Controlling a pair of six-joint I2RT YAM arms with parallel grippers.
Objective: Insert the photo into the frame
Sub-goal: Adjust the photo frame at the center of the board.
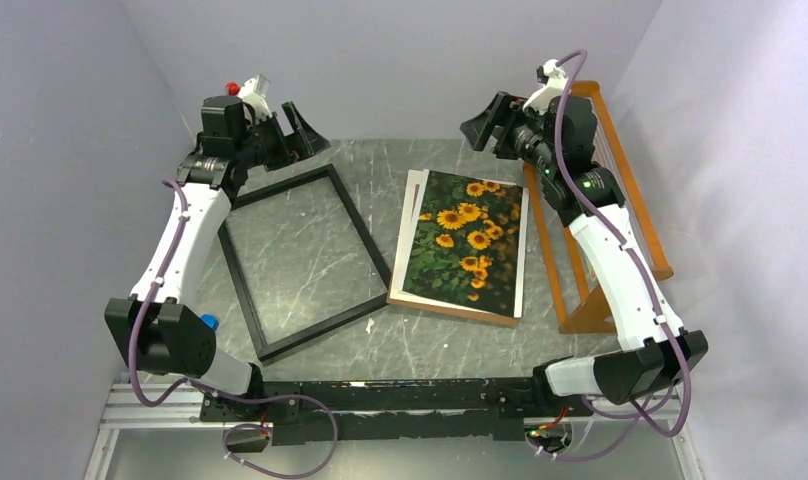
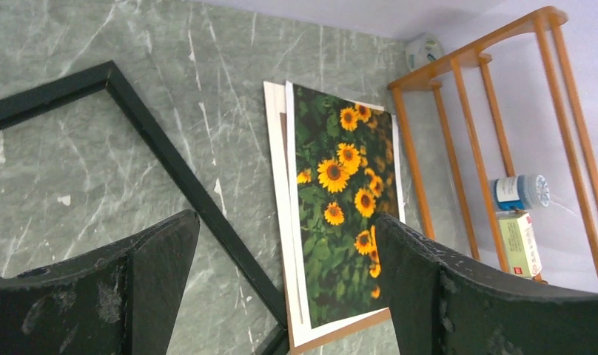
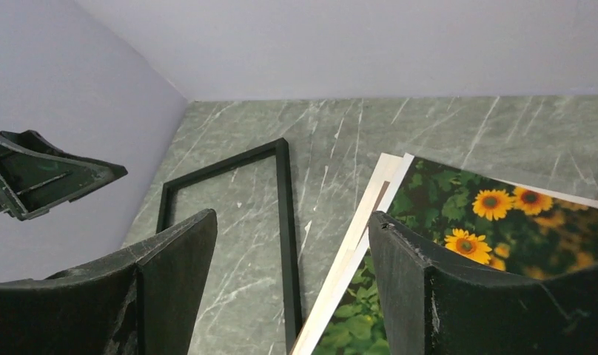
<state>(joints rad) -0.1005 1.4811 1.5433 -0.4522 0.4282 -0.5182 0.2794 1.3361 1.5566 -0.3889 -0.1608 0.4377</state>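
Observation:
The photo [image 1: 468, 240], a print of sunflowers on green leaves, lies flat right of centre on top of a white sheet and a brown board. The frame [image 1: 360, 225], thin, black and with nothing inside it, lies on the marble tabletop just left of that stack, its near right corner touching the stack. My left gripper [image 1: 290, 138] hovers open above the frame's far edge, and its view shows the frame [image 2: 177, 166] and photo [image 2: 340, 200] between the spread jaws [image 2: 285, 220]. My right gripper [image 1: 492, 130] hangs open above the photo's far end [image 3: 444, 200], beside the orange rack, with nothing between its fingers [image 3: 292, 216].
An orange wooden rack [image 1: 550, 250] stands along the right wall, close to the photo's right edge. Behind its rails [image 2: 474, 52] lie a small bottle [image 2: 522, 191] and a box [image 2: 519, 242]. The white sheet [image 1: 412, 220] and brown board [image 1: 450, 308] stick out under the photo. Walls close in on three sides.

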